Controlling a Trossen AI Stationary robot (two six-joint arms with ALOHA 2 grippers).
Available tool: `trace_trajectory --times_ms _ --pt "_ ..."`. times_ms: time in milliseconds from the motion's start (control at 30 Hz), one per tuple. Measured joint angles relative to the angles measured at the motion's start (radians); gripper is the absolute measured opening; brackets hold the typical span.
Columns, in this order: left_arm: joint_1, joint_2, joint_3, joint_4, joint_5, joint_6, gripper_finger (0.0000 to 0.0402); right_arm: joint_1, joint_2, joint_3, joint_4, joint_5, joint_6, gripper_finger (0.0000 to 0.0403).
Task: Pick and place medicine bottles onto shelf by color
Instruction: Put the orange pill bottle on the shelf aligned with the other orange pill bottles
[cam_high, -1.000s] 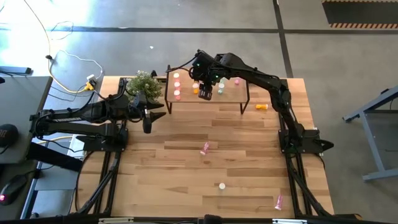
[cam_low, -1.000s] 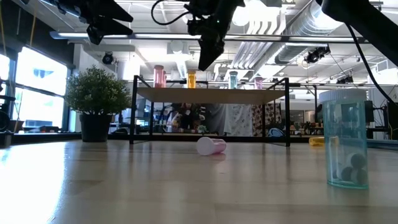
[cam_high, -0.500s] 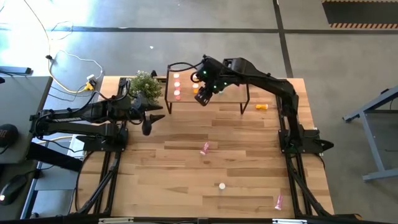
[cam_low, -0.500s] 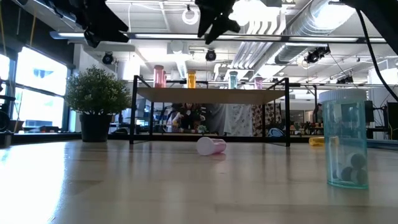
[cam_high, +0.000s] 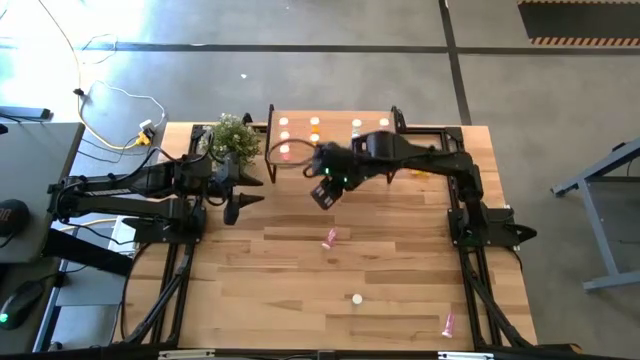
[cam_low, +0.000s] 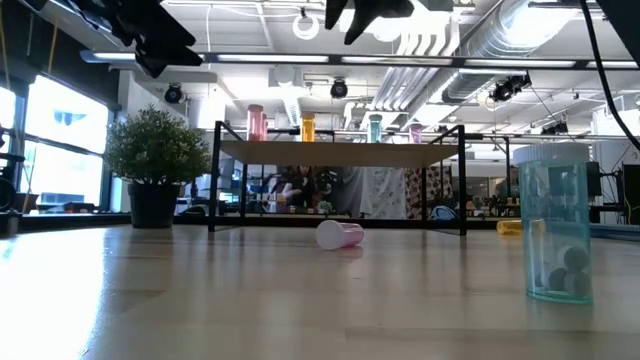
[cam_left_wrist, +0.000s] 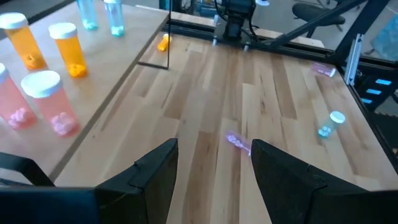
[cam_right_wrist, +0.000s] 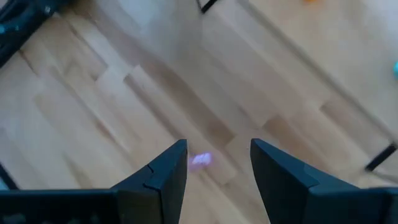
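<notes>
Since a second ago the right gripper (cam_high: 323, 193) has drawn back off the shelf (cam_high: 372, 133) and now hangs over bare table (cam_high: 400, 270) just in front of it, fingers (cam_right_wrist: 166, 168) spread with nothing between them. It held nothing then either. The left gripper (cam_high: 236, 207) has barely shifted; it waits near the potted plant (cam_high: 233, 137) at the table's left, fingers (cam_left_wrist: 158, 174) parted and empty.

On the shelf at the far side stand small translucent cylinders with pale caps: three pink bottles (cam_left_wrist: 50, 101) at its left end, two orange ones beside them, two pale blue-green bottles (cam_left_wrist: 114, 15) further right, and what looks like another pink one at the right end in the low view. Pills show through the clear walls.

Off the shelf, a pink bottle (cam_high: 329, 238) lies on its side at mid-table, a blue-green bottle (cam_high: 357, 298) stands upright nearer the front, another pink one (cam_high: 447, 323) lies at the front right corner, and an orange bottle (cam_left_wrist: 163, 42) lies beside the shelf's right legs.
</notes>
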Motion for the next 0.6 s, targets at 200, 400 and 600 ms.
trace_trajectory --times_ms 200,400,600 --pt "0.000 0.000 0.000 -0.009 0.033 0.001 0.0195 0.103 0.009 0.000 -0.049 0.033 0.163 0.0168" --pt "0.000 0.000 0.000 -0.009 0.122 0.016 0.0195 0.187 0.017 -0.033 -0.097 0.101 0.315 0.0168" --pt "0.000 0.000 0.000 -0.009 0.129 0.015 0.0195 0.234 0.016 -0.103 -0.094 0.102 0.400 0.0168"
